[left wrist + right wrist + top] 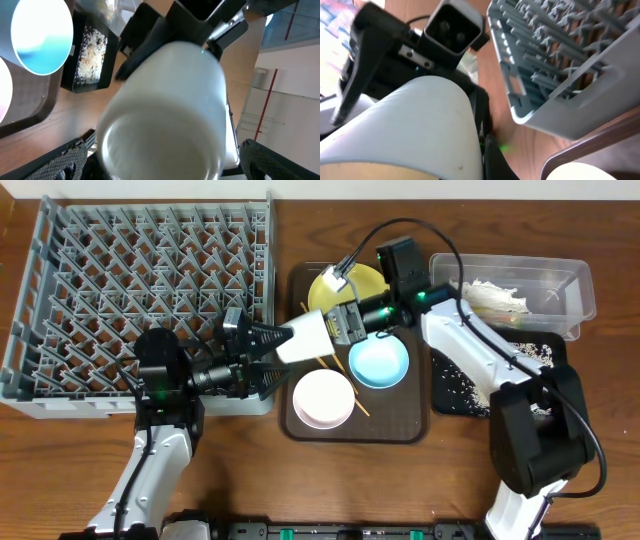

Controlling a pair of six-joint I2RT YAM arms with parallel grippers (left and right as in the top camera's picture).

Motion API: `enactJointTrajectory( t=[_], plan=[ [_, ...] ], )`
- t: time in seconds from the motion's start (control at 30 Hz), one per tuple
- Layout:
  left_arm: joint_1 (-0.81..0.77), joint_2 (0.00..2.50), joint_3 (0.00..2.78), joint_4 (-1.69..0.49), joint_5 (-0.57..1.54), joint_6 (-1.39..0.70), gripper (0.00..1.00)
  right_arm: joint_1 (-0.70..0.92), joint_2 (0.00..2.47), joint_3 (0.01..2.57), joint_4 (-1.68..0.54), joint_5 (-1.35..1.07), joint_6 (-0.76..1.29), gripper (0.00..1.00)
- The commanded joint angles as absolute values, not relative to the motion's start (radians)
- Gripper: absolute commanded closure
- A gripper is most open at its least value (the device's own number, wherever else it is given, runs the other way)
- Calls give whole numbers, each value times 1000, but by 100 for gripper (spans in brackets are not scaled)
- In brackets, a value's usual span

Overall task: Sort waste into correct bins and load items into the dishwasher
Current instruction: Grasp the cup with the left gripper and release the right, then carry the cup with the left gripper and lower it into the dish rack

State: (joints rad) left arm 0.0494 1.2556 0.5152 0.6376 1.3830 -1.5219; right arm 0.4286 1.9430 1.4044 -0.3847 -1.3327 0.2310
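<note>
Cup (308, 337) close beside rack (271, 290) edge

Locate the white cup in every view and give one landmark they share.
Overhead: white cup at centre, lying sideways over the brown tray, just right of the grey rack.
Left wrist: fills mid-frame, mouth toward the camera.
Right wrist: big white curve, lower left.
Shared landmark: the brown tray, left edge in the left wrist view, lower right in the right wrist view.
</note>
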Motion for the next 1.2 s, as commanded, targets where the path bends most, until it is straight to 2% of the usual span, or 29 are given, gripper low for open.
enactJointTrajectory(
  t=[0.0, 0.17, 0.3, 0.5, 0.77, 0.83, 1.03, 1.17],
  plan=[
    [49, 1261, 525, 646, 1406, -1523, 2, 462, 1949, 1404, -393, -1381, 155, 99],
    [49, 1261, 525, 646, 1407, -1523, 1, 477, 1949, 1404, -392, -1357, 147, 99],
    [49, 1261, 525, 646, 1414, -1523, 10, 493, 1949, 1404, -392, -1358, 133, 99],
    [49, 1261, 525, 646, 1419, -1520, 13, 499, 1949, 1404, -393, -1359, 133, 99],
    [49, 1261, 525, 646, 1422, -1507, 13, 517, 1950, 1404, -393, -1357, 133, 99],
    [49, 1261, 525, 646, 1425, -1508, 17, 519, 1949, 1404, -393, -1357, 133, 99],
    [49, 1261, 525, 646, 1427, -1507, 21, 519, 1950, 1404, -393, -1335, 133, 99],
    [49, 1261, 525, 646, 1429, -1508, 39, 518, 1950, 1404, -393, -1334, 134, 99]
  ],
)
